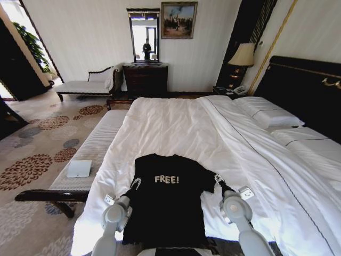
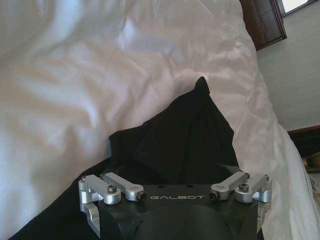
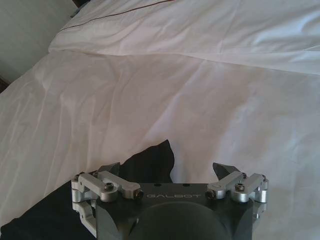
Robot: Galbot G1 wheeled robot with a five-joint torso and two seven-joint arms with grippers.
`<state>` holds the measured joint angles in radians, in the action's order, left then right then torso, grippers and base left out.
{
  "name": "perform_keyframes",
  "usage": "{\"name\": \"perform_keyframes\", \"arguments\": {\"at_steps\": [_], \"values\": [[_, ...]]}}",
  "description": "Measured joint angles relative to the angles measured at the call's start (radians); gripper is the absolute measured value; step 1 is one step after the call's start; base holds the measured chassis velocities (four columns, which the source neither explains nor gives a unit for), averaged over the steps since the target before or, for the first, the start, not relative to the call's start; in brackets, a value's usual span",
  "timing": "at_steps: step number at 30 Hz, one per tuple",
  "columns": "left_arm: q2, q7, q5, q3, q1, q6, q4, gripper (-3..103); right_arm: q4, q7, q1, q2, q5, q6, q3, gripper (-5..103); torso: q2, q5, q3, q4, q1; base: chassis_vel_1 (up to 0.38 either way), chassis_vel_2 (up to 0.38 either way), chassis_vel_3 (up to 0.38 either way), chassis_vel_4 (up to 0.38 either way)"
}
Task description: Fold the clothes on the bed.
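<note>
1. Black T-shirt [image 1: 168,197] lies flat near the foot of the bed [image 1: 176,125], chest up, pale "FREE!" lettering readable, collar toward the far end — hem toward the robot.
2. Left gripper [image 1: 135,184] sits at the shirt's left sleeve; right gripper [image 1: 218,180] at the right sleeve. Both low, close to the fabric.
3. Left wrist view: jaws wide, dark cloth of the T-shirt [image 2: 185,140] bunched in a peak between the spread fingers [image 2: 242,180]. Not pinched as far as I can see.
4. Right wrist view: jaws also wide, a dark sleeve tip [image 3: 150,160] between the fingers [image 3: 226,172], white duvet [image 3: 200,90] beyond.
5. Judgement — the step is grasping both sleeves to start a fold.
6. To do it well: close on one layer of shirt only, not the duvet underneath; grip both sides evenly so the fold line stays straight.
7. Risk: soft duvet snags, or one sleeve slips free.
</note>
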<state>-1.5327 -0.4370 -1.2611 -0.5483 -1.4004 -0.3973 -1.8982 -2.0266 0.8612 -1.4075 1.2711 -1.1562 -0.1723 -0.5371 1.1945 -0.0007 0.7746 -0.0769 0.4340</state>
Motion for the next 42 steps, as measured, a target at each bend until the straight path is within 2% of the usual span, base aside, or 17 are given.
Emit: {"name": "perform_keyframes", "arguments": {"at_steps": [4, 8, 10, 14, 16, 19, 22, 25, 27, 28, 29, 31, 34, 42], "values": [[0.007, 0.002, -0.002, -0.006, 0.017, 0.006, 0.009, 103, -0.002, 0.0, -0.007, 0.0, 0.003, 0.0, 0.0, 100, 0.0, 0.0, 0.0, 0.0, 0.0, 0.0, 0.0, 0.0, 0.0], [0.012, 0.002, 0.003, -0.01, 0.026, 0.013, 0.024, 92, -0.001, 0.001, -0.012, -0.001, 0.003, 0.0, -0.002, 100, 0.0, 0.0, 0.0, 0.0, 0.0, 0.0, 0.0, 0.0, 0.0], [0.012, 0.002, 0.003, -0.011, 0.026, 0.013, 0.026, 92, -0.001, 0.001, -0.012, -0.001, 0.003, 0.0, -0.002, 100, 0.0, 0.0, 0.0, 0.0, 0.0, 0.0, 0.0, 0.0, 0.0], [0.012, 0.001, 0.013, -0.011, 0.028, 0.019, 0.033, 70, -0.001, 0.001, -0.012, 0.001, 0.003, 0.0, -0.003, 100, 0.0, 0.0, 0.0, 0.0, 0.0, 0.0, 0.0, 0.0, 0.0], [0.012, 0.001, 0.014, -0.011, 0.028, 0.019, 0.033, 70, -0.001, 0.001, -0.011, 0.001, 0.003, 0.0, -0.002, 100, 0.0, 0.0, 0.0, 0.0, 0.0, 0.0, 0.0, 0.0, 0.0], [0.013, 0.002, 0.016, -0.013, 0.027, 0.021, 0.035, 54, 0.002, 0.001, -0.011, 0.003, 0.003, 0.0, -0.003, 100, 0.0, 0.0, 0.0, 0.0, 0.0, 0.0, 0.0, 0.0, 0.0], [0.013, 0.002, 0.016, -0.013, 0.027, 0.022, 0.037, 48, 0.003, 0.001, -0.011, 0.003, 0.003, 0.0, -0.002, 100, 0.0, -0.0001, 0.0, 0.0, 0.0, 0.0, 0.0, 0.0, 0.0], [0.008, 0.003, 0.021, -0.013, 0.025, 0.026, 0.038, 32, 0.003, 0.001, -0.011, 0.004, 0.003, 0.0, -0.002, 100, 0.0, 0.0, 0.0, 0.0, 0.0, 0.0, 0.0, 0.0, 0.0], [0.007, 0.003, 0.021, -0.013, 0.024, 0.026, 0.038, 32, 0.004, 0.001, -0.011, 0.004, 0.003, 0.0, -0.002, 100, 0.0, 0.0, 0.0, 0.0, 0.0, 0.0, 0.0, 0.0, 0.0], [0.003, 0.004, 0.023, -0.011, 0.018, 0.027, 0.033, 27, 0.005, 0.001, -0.011, 0.004, 0.003, 0.0, -0.002, 100, 0.0, 0.0, 0.0, 0.0, 0.0, 0.0, 0.0, 0.0, 0.0], [0.0, 0.005, 0.023, -0.011, 0.013, 0.028, 0.028, 16, 0.006, 0.001, -0.011, 0.005, 0.003, 0.0, -0.001, 100, 0.0, 0.0, 0.0, 0.0, 0.0, 0.0, 0.0, 0.0, 0.0], [-0.002, 0.006, 0.023, -0.012, 0.01, 0.03, 0.026, 16, 0.006, 0.001, -0.01, 0.006, 0.003, 0.0, 0.0, 100, 0.0, 0.0, 0.0, 0.0, 0.0, 0.0, 0.0, 0.0, 0.0], [-0.003, 0.007, 0.023, -0.015, 0.008, 0.035, 0.022, 2, 0.007, 0.001, -0.009, 0.008, 0.004, 0.0, 0.002, 100, 0.0, -0.0001, 0.0, 0.0, 0.0, 0.0, 0.0, 0.0, 0.0], [0.007, 0.006, 0.015, -0.037, 0.024, 0.037, -0.003, 0, 0.007, 0.001, -0.011, 0.009, 0.006, 0.0, 0.003, 100, 0.0, -0.0001, 0.0, 0.0, 0.0, 0.0, 0.0, 0.0, 0.0]]}}
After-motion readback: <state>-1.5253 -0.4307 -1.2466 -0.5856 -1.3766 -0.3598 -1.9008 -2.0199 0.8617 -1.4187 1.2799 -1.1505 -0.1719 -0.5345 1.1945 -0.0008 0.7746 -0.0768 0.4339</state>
